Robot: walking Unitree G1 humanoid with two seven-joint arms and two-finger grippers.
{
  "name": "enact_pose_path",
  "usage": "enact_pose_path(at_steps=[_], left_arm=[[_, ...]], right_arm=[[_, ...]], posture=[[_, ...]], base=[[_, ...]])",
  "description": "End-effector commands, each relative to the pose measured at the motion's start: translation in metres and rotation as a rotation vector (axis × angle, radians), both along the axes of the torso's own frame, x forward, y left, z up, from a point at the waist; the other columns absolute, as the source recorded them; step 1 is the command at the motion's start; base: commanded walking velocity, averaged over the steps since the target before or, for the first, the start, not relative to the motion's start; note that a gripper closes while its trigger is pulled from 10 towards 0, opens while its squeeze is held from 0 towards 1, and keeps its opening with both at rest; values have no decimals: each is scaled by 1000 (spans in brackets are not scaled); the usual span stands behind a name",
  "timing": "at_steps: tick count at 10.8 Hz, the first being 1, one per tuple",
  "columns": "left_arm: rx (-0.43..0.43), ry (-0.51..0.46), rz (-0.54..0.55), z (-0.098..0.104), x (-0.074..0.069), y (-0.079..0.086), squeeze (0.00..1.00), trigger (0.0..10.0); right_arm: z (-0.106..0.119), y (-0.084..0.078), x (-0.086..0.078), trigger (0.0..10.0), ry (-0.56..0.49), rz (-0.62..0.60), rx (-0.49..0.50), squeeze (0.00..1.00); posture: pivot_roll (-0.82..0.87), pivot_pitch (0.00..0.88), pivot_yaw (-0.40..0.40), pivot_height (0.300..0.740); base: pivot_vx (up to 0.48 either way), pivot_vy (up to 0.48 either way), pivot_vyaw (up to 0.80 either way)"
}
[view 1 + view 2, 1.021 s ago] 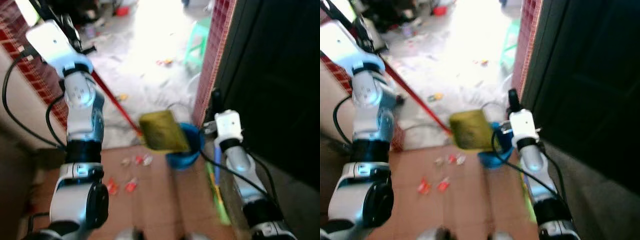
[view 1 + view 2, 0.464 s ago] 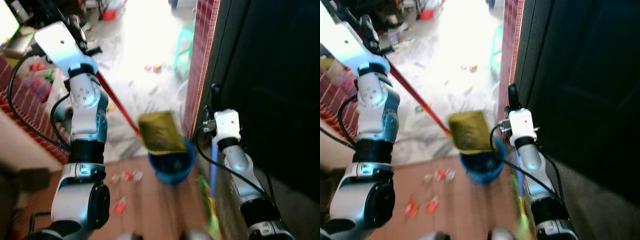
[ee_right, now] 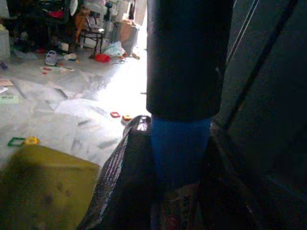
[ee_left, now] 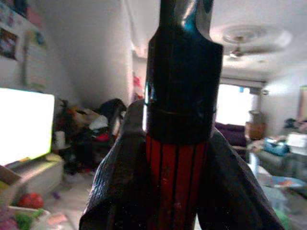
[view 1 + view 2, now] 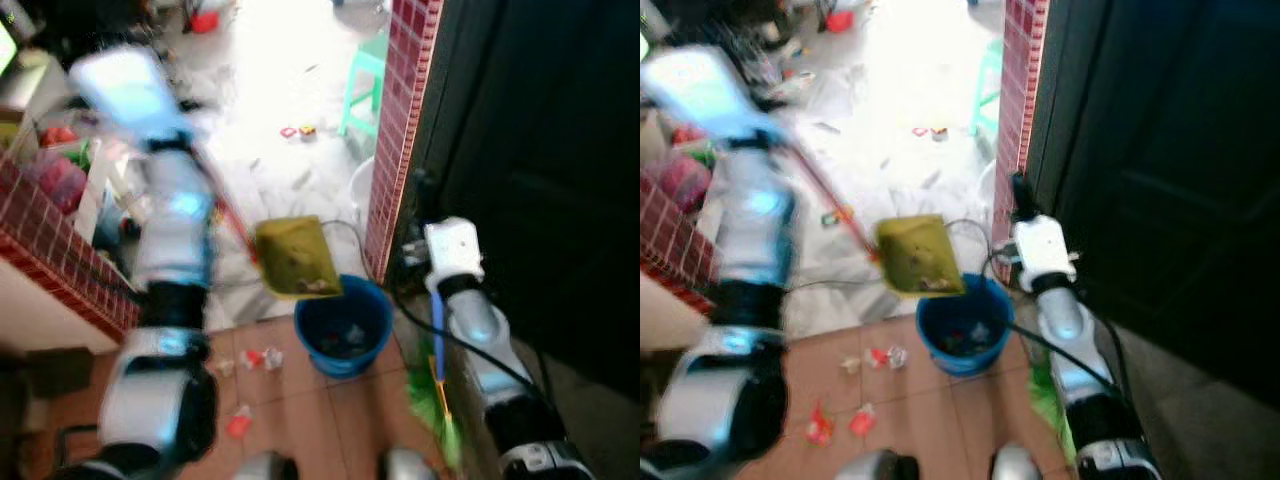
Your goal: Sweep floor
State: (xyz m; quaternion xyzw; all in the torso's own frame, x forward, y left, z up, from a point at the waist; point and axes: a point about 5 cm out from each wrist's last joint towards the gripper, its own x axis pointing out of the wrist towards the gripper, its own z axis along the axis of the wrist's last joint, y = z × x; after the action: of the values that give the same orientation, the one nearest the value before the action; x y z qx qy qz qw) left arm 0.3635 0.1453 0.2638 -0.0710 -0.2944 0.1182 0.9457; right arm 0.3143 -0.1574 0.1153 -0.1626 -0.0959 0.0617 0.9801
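Observation:
A yellow dustpan point(image 5: 293, 257) on a red handle point(image 4: 176, 167) hangs tilted just above and left of a blue bucket point(image 5: 345, 325) that holds some debris. My left gripper point(image 4: 177, 158) is shut on that red handle, high at the left, and the arm is motion-blurred. Close to the dark door, my right gripper point(image 3: 180, 158) is shut on the blue handle point(image 5: 437, 320) of a broom. The broom's green bristles point(image 5: 435, 405) rest on the tiles. Red and white litter point(image 5: 262, 357) lies left of the bucket, with two more pieces point(image 5: 238, 425) nearer my feet.
A red brick pillar point(image 5: 400, 130) and a dark door point(image 5: 540, 150) stand close on the right. A low brick wall point(image 5: 50, 250) runs on the left. Beyond lie a green stool point(image 5: 365, 80), scattered toys point(image 5: 300, 131) and clutter on a bright white floor.
The camera has shifted. My left arm is swinging and now blurred, and the dustpan has moved a little left off the bucket's top. The right arm keeps the broom upright.

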Motion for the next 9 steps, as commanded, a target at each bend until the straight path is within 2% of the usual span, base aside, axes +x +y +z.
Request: enact_pose_path(at_steps=[1,3,6,9], left_arm=[[-15,-65,16,8,-4,8,0,10000],[25,-45,-10,-3,-5,-1,0,10000],[136,-41,-69,-19,-10,-18,0,10000],[246,-89,-180,-22,-17,-45,0,10000]], right_arm=[[6,5,1,10000,-30,22,-10,0],[6,5,0,10000,-31,22,-13,0],[7,5,1,10000,-34,23,-13,0],[7,5,1,10000,-34,23,-13,0]], posture=[[-123,42,62,740],[-124,43,60,740],[-126,44,61,740],[-123,45,62,740]], base=[[0,0,0],[0,0,0],[0,0,0],[0,0,0]])
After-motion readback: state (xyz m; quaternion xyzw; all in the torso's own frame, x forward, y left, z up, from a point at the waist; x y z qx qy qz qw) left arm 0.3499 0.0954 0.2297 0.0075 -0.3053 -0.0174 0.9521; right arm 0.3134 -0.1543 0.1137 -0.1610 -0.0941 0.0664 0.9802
